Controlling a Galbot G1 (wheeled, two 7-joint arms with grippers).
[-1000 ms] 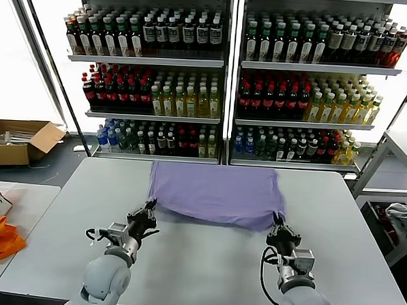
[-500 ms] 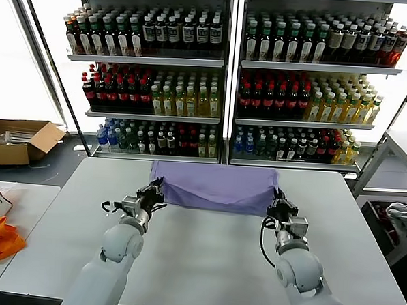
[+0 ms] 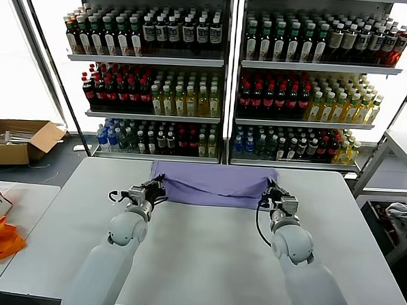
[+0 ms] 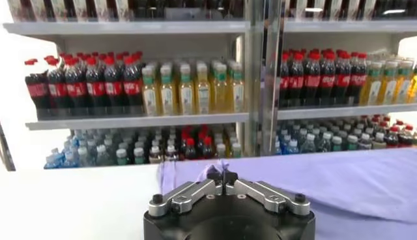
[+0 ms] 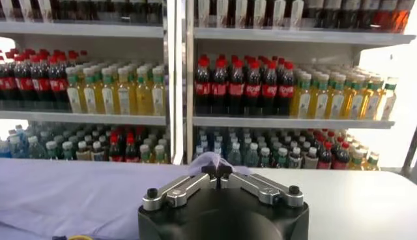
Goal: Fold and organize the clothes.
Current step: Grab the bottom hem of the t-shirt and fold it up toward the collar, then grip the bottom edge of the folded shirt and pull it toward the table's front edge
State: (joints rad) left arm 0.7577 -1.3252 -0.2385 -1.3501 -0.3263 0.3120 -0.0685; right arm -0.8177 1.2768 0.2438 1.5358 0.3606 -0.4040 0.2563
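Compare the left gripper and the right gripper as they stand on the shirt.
The left gripper pinches the lavender T-shirt at its left near corner; the right gripper pinches the right near corner. Both are shut on fabric, level with each other, toward the table's far edge.

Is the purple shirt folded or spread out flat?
Folded: the T-shirt is doubled over, its near edge carried to the far edge by both grippers.

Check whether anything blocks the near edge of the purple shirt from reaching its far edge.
Nothing visible does. The left gripper and right gripper each pinch the near edge of the light purple cotton T-shirt, with only the shirt's own fabric ahead on the grey table.
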